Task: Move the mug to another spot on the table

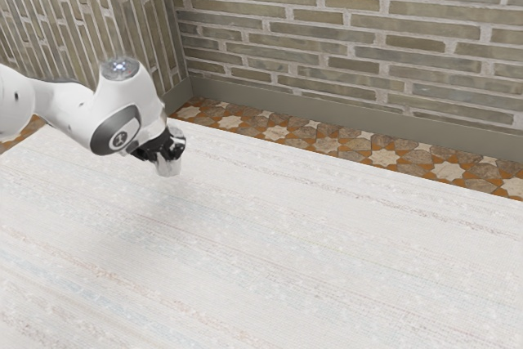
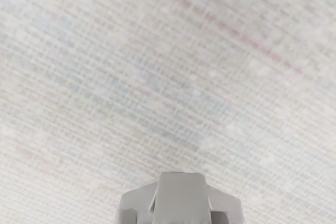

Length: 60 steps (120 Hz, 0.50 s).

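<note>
In the exterior view, my black gripper (image 1: 168,158) hangs at the left, above the pale table (image 1: 310,234). No mug sits between its light-grey fingers; the gripper is shut on nothing. No mug is in view on the tabletop. In the wrist view, my gripper's fingers are a grey blurred shape at the bottom, with the table's whitish weave-like surface (image 2: 157,77) beyond it.
The table stretches wide toward the exterior view's right and front. Behind it lies a patterned tile floor (image 1: 368,149) and a brick wall (image 1: 343,30). A slatted wall (image 1: 82,22) stands at the back left.
</note>
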### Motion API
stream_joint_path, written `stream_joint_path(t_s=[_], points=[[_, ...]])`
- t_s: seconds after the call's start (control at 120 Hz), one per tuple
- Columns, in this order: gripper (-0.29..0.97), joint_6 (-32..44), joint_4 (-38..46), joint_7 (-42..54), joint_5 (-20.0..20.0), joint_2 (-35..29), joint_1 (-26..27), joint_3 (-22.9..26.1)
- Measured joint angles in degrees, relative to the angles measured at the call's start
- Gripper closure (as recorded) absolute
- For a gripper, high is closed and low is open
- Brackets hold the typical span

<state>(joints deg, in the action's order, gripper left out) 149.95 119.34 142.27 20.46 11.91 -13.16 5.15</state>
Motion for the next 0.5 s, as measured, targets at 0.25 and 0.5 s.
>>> stream_joint_path(t_s=[0.25,0.5], points=[[0.72,5.5,10.2,-4.1,0.2,-6.0,5.2,0.1],[0.73,9.8,15.2,-9.3,0.9,-8.4,9.8,1.2]])
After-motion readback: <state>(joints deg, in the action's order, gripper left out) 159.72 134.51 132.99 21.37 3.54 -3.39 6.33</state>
